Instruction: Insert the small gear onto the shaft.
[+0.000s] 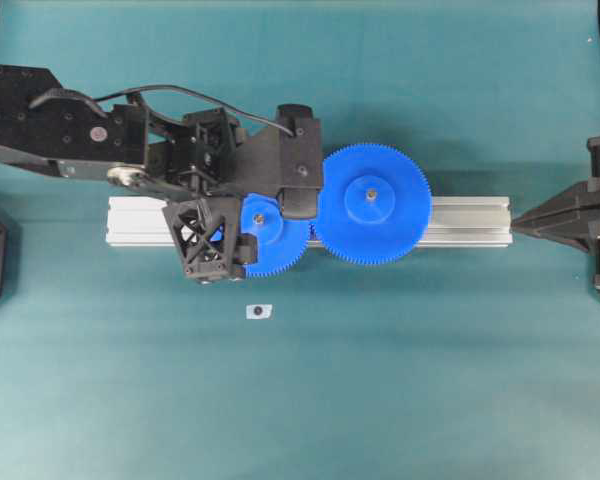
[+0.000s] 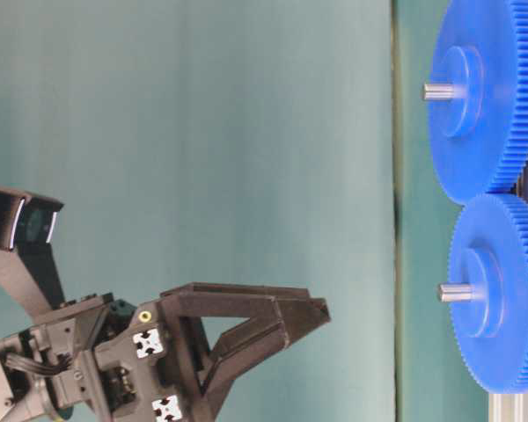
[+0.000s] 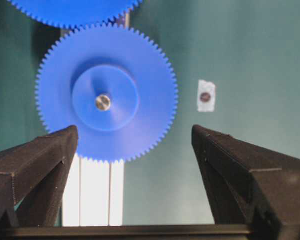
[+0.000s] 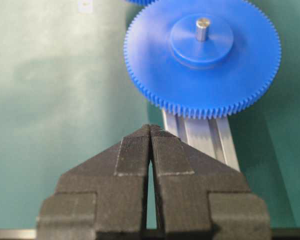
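Note:
The small gear (image 3: 107, 95) lies flat on the aluminium rail (image 3: 95, 190), with the shaft's grey tip (image 3: 103, 102) showing through its hub. Its teeth meet those of the wider blue gear (image 1: 372, 204). My left gripper (image 3: 134, 134) hovers above the small gear (image 1: 283, 248), open wide, with nothing between its fingers (image 3: 50, 155). From table level the small gear (image 2: 502, 294) and shaft (image 2: 458, 293) sit apart from the left gripper (image 2: 317, 312). My right gripper (image 4: 151, 127) is shut and empty, off the rail's right end (image 1: 520, 222).
The wider gear (image 4: 202, 60) carries its own grey pin (image 4: 202, 27) on the same rail (image 1: 470, 222). A tiny white tag with a dark dot (image 1: 259, 311) lies on the green mat in front of the rail. The left arm (image 1: 70, 125) reaches in from the left.

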You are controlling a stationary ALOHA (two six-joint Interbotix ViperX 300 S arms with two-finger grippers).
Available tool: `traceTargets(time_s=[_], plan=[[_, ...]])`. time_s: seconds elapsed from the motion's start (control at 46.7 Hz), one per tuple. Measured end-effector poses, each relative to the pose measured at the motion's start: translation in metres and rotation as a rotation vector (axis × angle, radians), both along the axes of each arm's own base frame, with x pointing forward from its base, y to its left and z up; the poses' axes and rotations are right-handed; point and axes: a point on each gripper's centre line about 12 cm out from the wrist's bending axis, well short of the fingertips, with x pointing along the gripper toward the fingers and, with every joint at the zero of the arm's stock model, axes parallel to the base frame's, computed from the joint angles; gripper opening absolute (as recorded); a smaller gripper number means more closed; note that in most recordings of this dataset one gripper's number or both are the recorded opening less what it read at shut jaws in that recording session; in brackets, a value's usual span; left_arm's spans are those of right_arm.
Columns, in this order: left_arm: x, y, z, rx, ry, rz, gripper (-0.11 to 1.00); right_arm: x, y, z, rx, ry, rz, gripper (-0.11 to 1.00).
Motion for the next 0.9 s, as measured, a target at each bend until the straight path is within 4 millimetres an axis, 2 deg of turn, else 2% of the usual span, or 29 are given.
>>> traceTargets(time_s=[0.899], plan=[[0.000,-0.005,0.013,0.000,-0.035,-0.011,0.87,0.000,0.000,0.000,0.021,-0.006,-0.011,0.04]])
